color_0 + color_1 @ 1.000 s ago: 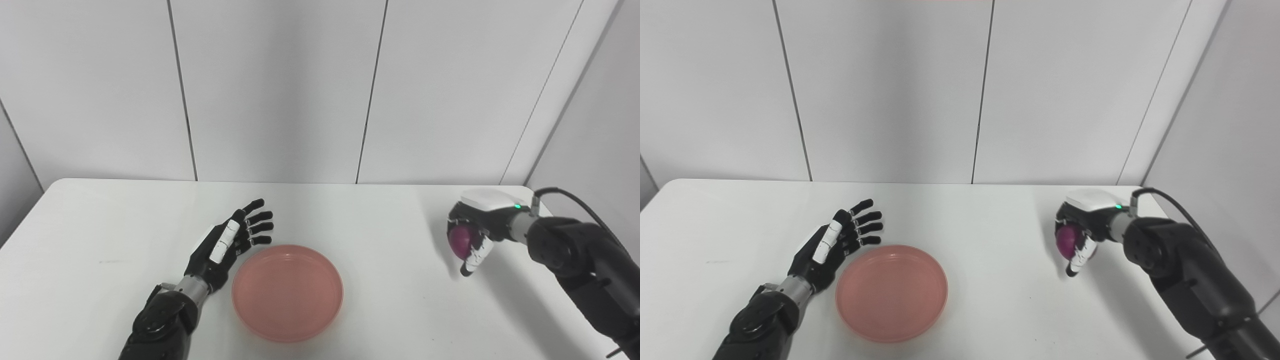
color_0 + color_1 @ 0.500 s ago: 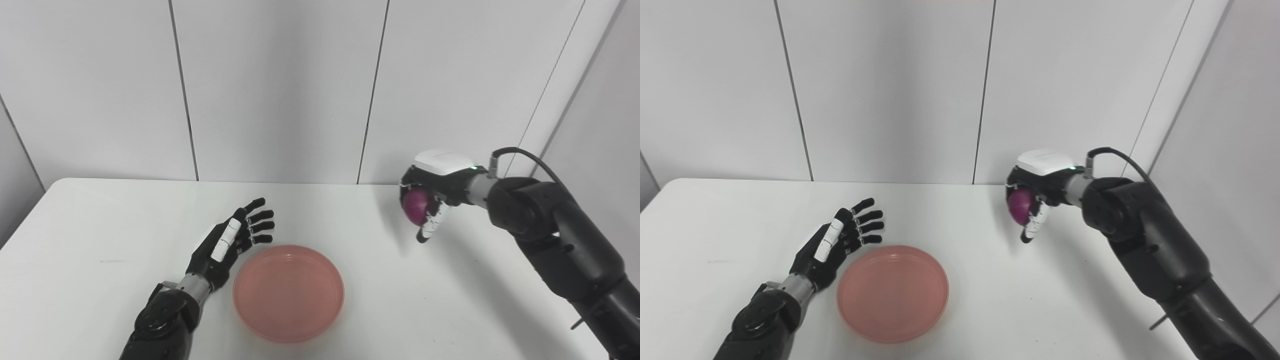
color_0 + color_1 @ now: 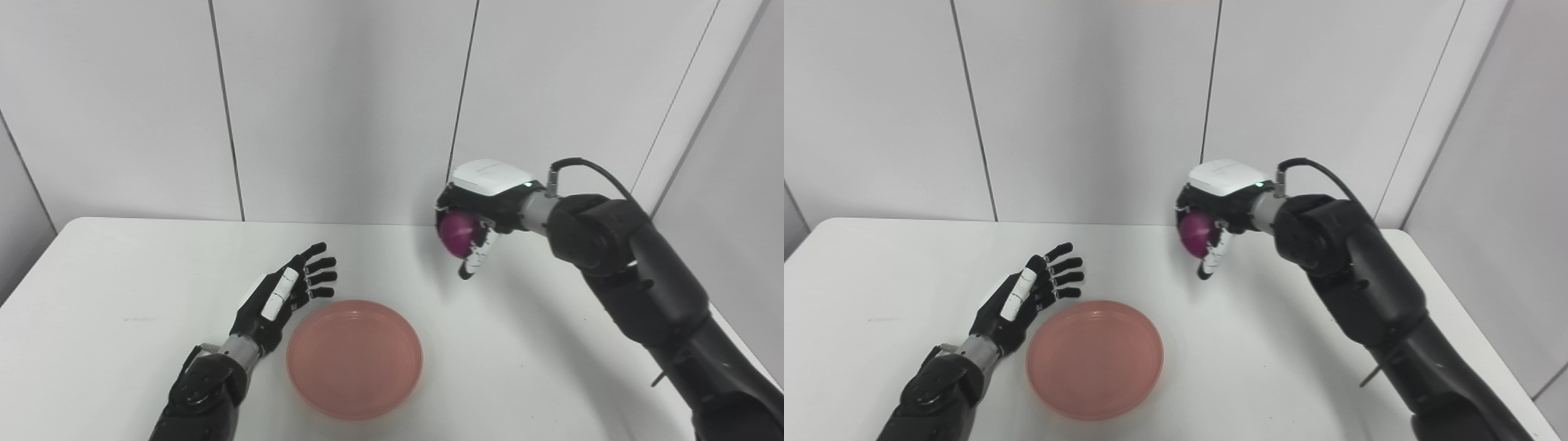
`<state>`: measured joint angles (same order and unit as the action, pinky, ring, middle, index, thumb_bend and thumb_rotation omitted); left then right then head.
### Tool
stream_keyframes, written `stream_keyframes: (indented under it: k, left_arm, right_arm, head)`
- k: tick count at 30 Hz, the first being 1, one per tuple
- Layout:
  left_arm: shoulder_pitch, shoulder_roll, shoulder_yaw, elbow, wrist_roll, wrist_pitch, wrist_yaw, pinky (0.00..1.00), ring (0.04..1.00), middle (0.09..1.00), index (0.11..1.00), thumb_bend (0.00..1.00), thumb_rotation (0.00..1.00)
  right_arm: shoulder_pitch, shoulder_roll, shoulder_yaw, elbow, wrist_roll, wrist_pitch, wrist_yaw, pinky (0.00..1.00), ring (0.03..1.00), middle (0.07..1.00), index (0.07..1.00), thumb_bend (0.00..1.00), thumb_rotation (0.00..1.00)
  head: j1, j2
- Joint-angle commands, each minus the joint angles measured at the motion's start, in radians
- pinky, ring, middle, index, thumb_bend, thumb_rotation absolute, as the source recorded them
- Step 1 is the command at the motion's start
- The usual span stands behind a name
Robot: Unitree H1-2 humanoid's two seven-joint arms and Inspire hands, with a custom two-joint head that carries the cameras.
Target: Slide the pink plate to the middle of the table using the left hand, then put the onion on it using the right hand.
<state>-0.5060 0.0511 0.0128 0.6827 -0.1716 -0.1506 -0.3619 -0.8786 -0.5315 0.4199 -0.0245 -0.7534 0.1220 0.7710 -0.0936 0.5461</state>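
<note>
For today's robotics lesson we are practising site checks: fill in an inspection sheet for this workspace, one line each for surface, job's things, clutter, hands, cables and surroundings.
Surface: white table, rounded corners, a faint small mark near its left side.
Job's things: pink plate flat on the table toward the near edge, nothing on it; purple onion held in the air, up and to the right of the plate.
Clutter: nothing seen.
Hands: left hand open, fingers spread, just left of the plate's rim; contact cannot be told. Right hand shut on the onion, above the table.
Cables: black cable looping from the right wrist.
Surroundings: plain white wall panels behind the table.
</note>
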Motion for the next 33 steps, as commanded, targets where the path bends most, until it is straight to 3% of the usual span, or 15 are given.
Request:
stream_keyframes:
  k: [1, 7, 14, 15, 18, 20, 22, 23, 24, 26, 33]
  left_arm:
    - [0.113, -0.034, -0.010, 0.072, 0.006, 0.042, 0.022, 0.72, 0.800, 0.832, 0.855, 0.87, 0.85]
    - [0.115, -0.044, -0.017, 0.064, 0.012, 0.041, 0.030, 0.72, 0.801, 0.829, 0.860, 0.85, 0.86]
    - [0.115, -0.054, -0.021, 0.059, 0.014, 0.047, 0.045, 0.74, 0.810, 0.835, 0.865, 0.85, 0.86]
    - [0.117, -0.055, -0.023, 0.056, 0.017, 0.047, 0.048, 0.74, 0.807, 0.834, 0.865, 0.85, 0.87]
    - [0.120, -0.055, -0.023, 0.047, 0.021, 0.049, 0.054, 0.73, 0.806, 0.836, 0.866, 0.85, 0.87]
    - [0.123, -0.056, -0.022, 0.042, 0.022, 0.052, 0.056, 0.73, 0.807, 0.839, 0.868, 0.85, 0.87]
    - [0.126, -0.055, -0.021, 0.032, 0.024, 0.061, 0.060, 0.74, 0.810, 0.844, 0.874, 0.86, 0.87]
    - [0.127, -0.055, -0.020, 0.029, 0.024, 0.064, 0.062, 0.74, 0.810, 0.845, 0.874, 0.86, 0.87]
    - [0.128, -0.054, -0.019, 0.025, 0.023, 0.067, 0.063, 0.74, 0.810, 0.845, 0.874, 0.86, 0.87]
    - [0.130, -0.053, -0.019, 0.020, 0.023, 0.069, 0.066, 0.73, 0.808, 0.843, 0.871, 0.86, 0.87]
    - [0.133, -0.049, -0.017, 0.002, 0.015, 0.085, 0.057, 0.73, 0.806, 0.841, 0.876, 0.86, 0.87]
  right_arm:
    - [-0.070, 0.010, -0.013, -0.036, 0.008, -0.041, -0.028, 0.33, 0.395, 0.441, 0.513, 0.53, 0.00]
    - [-0.081, 0.080, 0.017, -0.060, 0.017, -0.061, -0.019, 0.35, 0.409, 0.444, 0.513, 0.53, 0.00]
    - [-0.055, 0.121, 0.058, -0.054, 0.012, -0.082, -0.036, 0.38, 0.442, 0.466, 0.509, 0.53, 0.00]
    - [-0.048, 0.128, 0.059, -0.050, 0.020, -0.088, -0.038, 0.40, 0.470, 0.489, 0.492, 0.53, 0.00]
    - [-0.034, 0.142, 0.063, -0.041, 0.030, -0.102, -0.043, 0.51, 0.619, 0.706, 0.490, 0.52, 0.11]
    - [-0.027, 0.149, 0.067, -0.036, 0.026, -0.107, -0.046, 0.53, 0.642, 0.741, 0.490, 0.52, 0.13]
    - [-0.015, 0.159, 0.068, -0.029, 0.028, -0.110, -0.052, 0.49, 0.596, 0.724, 0.490, 0.52, 0.13]
    - [-0.009, 0.161, 0.068, -0.024, 0.027, -0.114, -0.058, 0.45, 0.542, 0.646, 0.490, 0.52, 0.13]
    - [-0.003, 0.160, 0.070, -0.019, 0.025, -0.121, -0.064, 0.44, 0.526, 0.625, 0.490, 0.52, 0.13]
    - [0.006, 0.159, 0.076, -0.009, 0.022, -0.133, -0.068, 0.40, 0.465, 0.488, 0.509, 0.53, 0.02]
    - [0.036, 0.158, 0.103, 0.044, 0.019, -0.176, -0.082, 0.35, 0.432, 0.446, 0.518, 0.53, 0.00]
  head:
    - [0.007, 0.001]
    - [0.032, -0.001]
    - [0.054, -0.004]
    - [0.061, -0.004]
    - [0.067, -0.002]
    - [0.073, 0.000]
    - [0.076, 0.002]
    - [0.076, 0.002]
    - [0.076, 0.003]
    - [0.076, 0.003]
    - [0.069, 0.006]
